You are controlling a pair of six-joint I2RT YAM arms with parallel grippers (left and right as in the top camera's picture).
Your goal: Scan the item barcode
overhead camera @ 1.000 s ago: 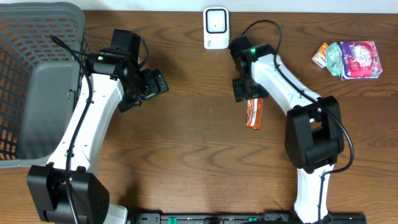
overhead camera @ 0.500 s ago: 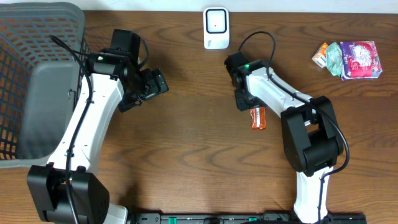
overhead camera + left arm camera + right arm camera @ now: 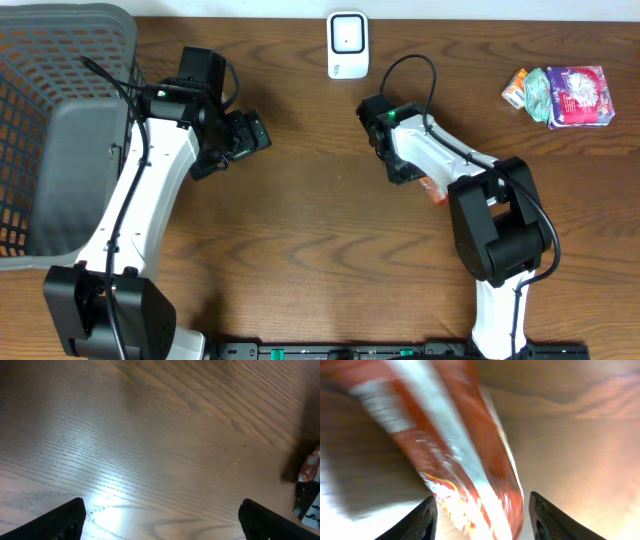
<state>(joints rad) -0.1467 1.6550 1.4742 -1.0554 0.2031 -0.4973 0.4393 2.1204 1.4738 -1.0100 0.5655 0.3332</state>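
Leftward, a grey basket point(image 3: 40, 100) is sitting on the worktop point(image 3: 300, 250). Beside it, the left pincer point(image 3: 160, 520) is hovering spread wide, holding nothing. A white scanner point(image 3: 347, 45) is lying centrally at the far edge. Nearby, the right pincer point(image 3: 482, 510) is gripping the orange-red packet point(image 3: 450, 435), half closed. Snacks point(image 3: 562, 95) are lying far right.

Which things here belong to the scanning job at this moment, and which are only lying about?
For the job:
- orange packet
- white scanner

Lying about, as it seems:
- grey basket, on the left
- pile of snack packets, far right, untouched
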